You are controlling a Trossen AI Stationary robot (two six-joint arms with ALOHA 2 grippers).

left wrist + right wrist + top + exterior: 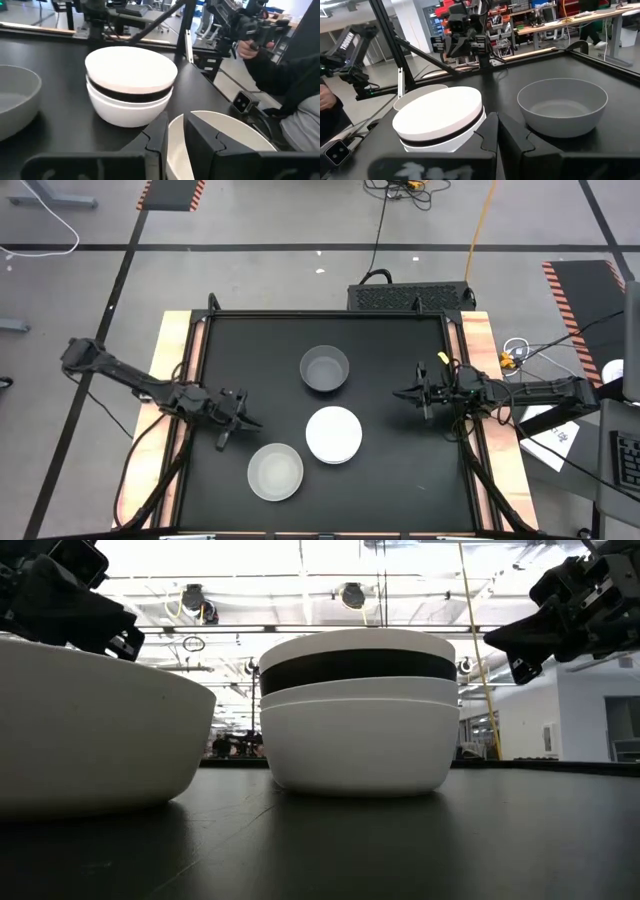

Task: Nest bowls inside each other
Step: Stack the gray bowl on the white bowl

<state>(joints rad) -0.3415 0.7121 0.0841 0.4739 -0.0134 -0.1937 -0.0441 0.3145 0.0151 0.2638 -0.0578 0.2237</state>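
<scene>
Off-white bowl [275,472] beside left end effector [236,427]

Robotics lab: workbenches [570,20], parts shelves [502,12], floor hazard tape [575,290].

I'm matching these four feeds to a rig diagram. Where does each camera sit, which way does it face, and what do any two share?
High: overhead, straight down on table; left gripper, right gripper, both arms.
Low: tabletop height, level at the bowl stack; both grippers up top.
Left wrist: past its fingers at stack, off-white bowl's rim.
Right wrist: past its fingers at stack, grey bowl.
Shared: the stack shows in all four.
</scene>
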